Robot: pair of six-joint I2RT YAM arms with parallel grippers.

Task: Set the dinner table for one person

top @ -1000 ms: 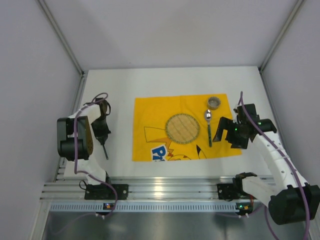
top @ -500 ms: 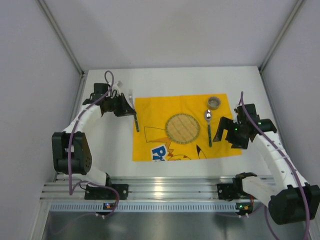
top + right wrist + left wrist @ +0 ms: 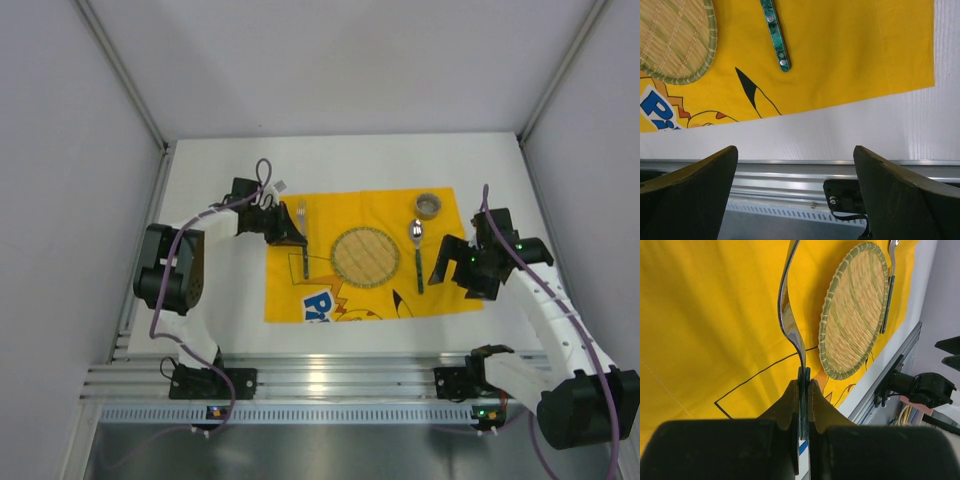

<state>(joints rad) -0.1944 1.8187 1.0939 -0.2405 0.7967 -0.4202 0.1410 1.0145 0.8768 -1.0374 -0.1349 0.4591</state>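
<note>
Fork placement left of woven plate, left end effector (image 3: 285,228) clamped on fork (image 3: 302,238) handle.

Fork pinched near its middle, tines pointing away from left end effector, over yellow cloth (image 3: 282,290); touching cloth or not, cannot tell. Woven round plate (image 3: 366,257) just right of left end effector, green-handled spoon (image 3: 417,255) and small cup (image 3: 429,205) beyond. Right end effector (image 3: 447,268) fingers wide apart, nothing held, spoon just to its left. White surface (image 3: 230,300) beneath both end effectors, under cloth. Judged next: lower until handle lies flat, keep parallel to spoon, leave gap to plate rim, part fingers only once resting, lift straight up. Risk: fork pivoting in pinch, cloth dragged.
</note>
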